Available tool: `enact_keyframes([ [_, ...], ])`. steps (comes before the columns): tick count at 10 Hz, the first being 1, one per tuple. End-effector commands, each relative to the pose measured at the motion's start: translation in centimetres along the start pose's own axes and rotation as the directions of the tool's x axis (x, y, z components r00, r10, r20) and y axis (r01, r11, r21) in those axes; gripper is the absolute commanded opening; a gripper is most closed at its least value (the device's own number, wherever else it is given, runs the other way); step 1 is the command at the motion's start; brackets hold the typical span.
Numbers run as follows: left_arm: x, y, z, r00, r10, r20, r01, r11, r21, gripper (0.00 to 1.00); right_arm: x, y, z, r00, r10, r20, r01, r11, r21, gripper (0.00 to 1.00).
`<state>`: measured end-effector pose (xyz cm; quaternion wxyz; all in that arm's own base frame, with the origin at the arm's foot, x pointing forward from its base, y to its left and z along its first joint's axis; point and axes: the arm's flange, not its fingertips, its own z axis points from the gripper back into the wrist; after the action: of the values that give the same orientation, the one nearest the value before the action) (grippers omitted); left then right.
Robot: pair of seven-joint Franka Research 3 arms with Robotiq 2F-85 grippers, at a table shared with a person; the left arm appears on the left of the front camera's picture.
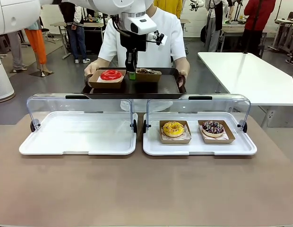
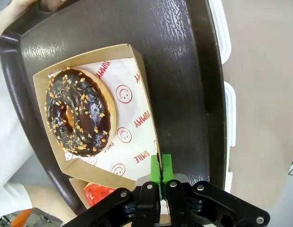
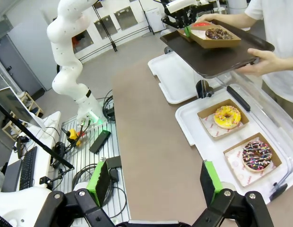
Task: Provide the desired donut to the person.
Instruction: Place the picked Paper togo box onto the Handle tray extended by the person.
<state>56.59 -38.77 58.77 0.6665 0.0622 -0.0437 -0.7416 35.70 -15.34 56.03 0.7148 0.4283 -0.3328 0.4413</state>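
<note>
From the front, the left gripper (image 1: 131,74) hangs over the dark tray (image 1: 133,89) that the person (image 1: 156,45) holds out. It sits between the red donut (image 1: 111,74) and the chocolate donut (image 1: 147,71), each in its own cardboard box. A yellow donut (image 1: 173,128) and a sprinkled donut (image 1: 212,127) wait in the right-hand white tray (image 1: 199,147).

In the left wrist view the green pads (image 2: 155,170) are pinched together on the side wall of the chocolate donut's box (image 2: 139,64) — the box appears still tilted, its held side just above the tray. To finish well, the jaws should part fully and the arm lift straight off the wall; any sideways drag could slide the box or tip the tray in the person's hands.

In the right wrist view the right gripper (image 3: 156,182) stands spread wide, empty, well back over the brown table (image 3: 151,142) — best kept there, out of the way.
</note>
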Motion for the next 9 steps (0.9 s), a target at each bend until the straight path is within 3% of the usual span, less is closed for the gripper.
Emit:
enact_keyframes([
  [1, 0.2, 1.0, -0.4, 1.000, 0.024, 0.019, -0.024, 1.000, 0.003, 0.01, 0.0, -0.1, 0.0, 1.000, 0.009, 0.016, -0.010, 1.000, 0.005, 1.00],
  [5, 0.4, 1.8, -2.0, 0.999, 0.028, 0.031, -0.027, 0.999, -0.027, 0.01, 0.0, -0.1, 0.0, 1.000, 0.009, 0.016, -0.010, 1.000, 0.005, 1.00],
  [6, 0.2, 1.9, -2.1, 0.999, 0.017, 0.044, -0.015, 0.999, -0.028, 0.61, 0.0, -0.1, 0.0, 1.000, 0.009, 0.016, -0.010, 1.000, 0.005, 1.00],
  [7, 0.2, 1.9, -1.9, 0.999, 0.018, 0.043, -0.017, 0.999, -0.028, 0.61, 0.0, -0.1, 0.0, 1.000, 0.009, 0.016, -0.010, 1.000, 0.005, 1.00],
  [8, 0.2, 1.9, -1.8, 0.999, 0.017, 0.036, -0.016, 1.000, -0.025, 1.00, 0.0, -0.1, 0.0, 1.000, 0.009, 0.016, -0.010, 1.000, 0.005, 1.00],
  [9, 0.2, 1.9, -1.7, 0.999, 0.016, 0.036, -0.015, 1.000, -0.026, 0.63, 0.0, -0.1, 0.0, 1.000, 0.009, 0.016, -0.010, 1.000, 0.005, 1.00],
])
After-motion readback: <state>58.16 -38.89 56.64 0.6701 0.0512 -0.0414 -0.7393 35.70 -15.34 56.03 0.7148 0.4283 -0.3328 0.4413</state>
